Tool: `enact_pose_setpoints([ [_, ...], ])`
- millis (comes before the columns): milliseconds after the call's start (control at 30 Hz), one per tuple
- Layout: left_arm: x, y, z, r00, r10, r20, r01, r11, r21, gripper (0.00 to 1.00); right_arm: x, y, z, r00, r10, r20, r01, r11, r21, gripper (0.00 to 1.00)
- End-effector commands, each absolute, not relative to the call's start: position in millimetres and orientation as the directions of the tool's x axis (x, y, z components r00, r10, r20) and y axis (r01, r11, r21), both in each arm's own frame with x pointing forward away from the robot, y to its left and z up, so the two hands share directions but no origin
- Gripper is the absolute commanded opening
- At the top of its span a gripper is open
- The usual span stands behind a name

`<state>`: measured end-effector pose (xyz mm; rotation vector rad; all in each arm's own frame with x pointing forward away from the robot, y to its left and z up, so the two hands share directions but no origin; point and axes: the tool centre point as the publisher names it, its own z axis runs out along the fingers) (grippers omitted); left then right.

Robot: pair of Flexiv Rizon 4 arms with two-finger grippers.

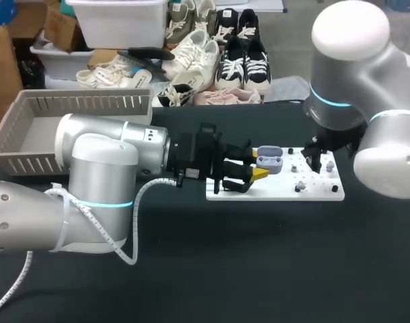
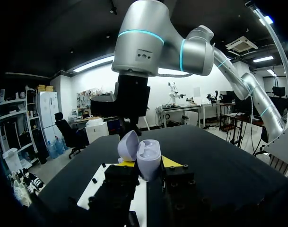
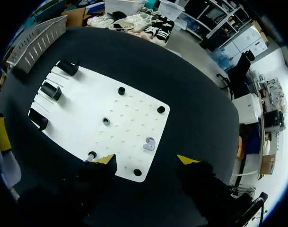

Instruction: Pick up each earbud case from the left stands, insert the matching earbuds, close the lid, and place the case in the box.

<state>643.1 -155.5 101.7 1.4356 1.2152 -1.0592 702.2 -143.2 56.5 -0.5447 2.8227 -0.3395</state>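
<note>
Head view: on the black counter (image 1: 258, 269), a white perforated board (image 1: 279, 192) lies right of the middle. A grey slatted plastic box (image 1: 83, 102) sits at the counter's far left corner. The left arm lies across the counter from the left edge. Its left claw (image 1: 257, 168) is at the board's left end and grips an open lavender plastic earbud case (image 1: 269, 160), held just above the board. The right claw (image 1: 318, 153) hangs over the board's right half, apart from the case.

Left wrist view: the left claw (image 2: 148, 164) has its fingers closed against both sides of the case (image 2: 144, 156), whose lid stands up. The board (image 2: 99, 187) is below, and the right arm (image 2: 134, 94) rises just ahead of the case.

Right wrist view: the right claw (image 3: 147, 161) is wide open with nothing between its fingers, above the board's (image 3: 87, 104) near edge. A small lavender earbud (image 3: 149, 144) rests on the board, just ahead of the claw. Three black stands (image 3: 50, 90) line the board's opposite end, the end nearest the box (image 3: 35, 41).
</note>
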Motion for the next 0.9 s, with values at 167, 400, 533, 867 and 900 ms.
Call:
enact_pose_setpoints([
  [167, 643.4, -155.5, 100.9, 0.134, 0.172, -0.976, 0.99, -0.062, 0.125, 0.0, 708.7, -143.1, 46.9, -0.907, -0.385, -0.171, -0.334, 0.905, -0.264, 0.64],
  [400, 643.4, -155.5, 100.9, 0.134, 0.172, -0.976, 0.99, -0.062, 0.125, 0.0, 708.7, -143.2, 44.1, -0.911, -0.38, -0.162, -0.332, 0.907, -0.26, 0.49],
  [533, 643.4, -155.5, 100.9, 0.134, 0.172, -0.976, 0.99, -0.062, 0.125, 0.0, 708.7, -143.4, 42.0, -0.912, -0.377, -0.159, -0.331, 0.908, -0.257, 0.48],
  [867, 643.4, -155.5, 100.9, 0.134, 0.172, -0.976, 0.99, -0.062, 0.125, 0.0, 711.0, -145.3, 36.6, -0.918, -0.369, -0.146, -0.325, 0.91, -0.259, 0.46],
  [900, 643.4, -155.5, 100.9, 0.134, 0.172, -0.976, 0.99, -0.062, 0.125, 0.0, 711.4, -145.6, 35.9, -0.919, -0.368, -0.145, -0.324, 0.91, -0.259, 0.46],
])
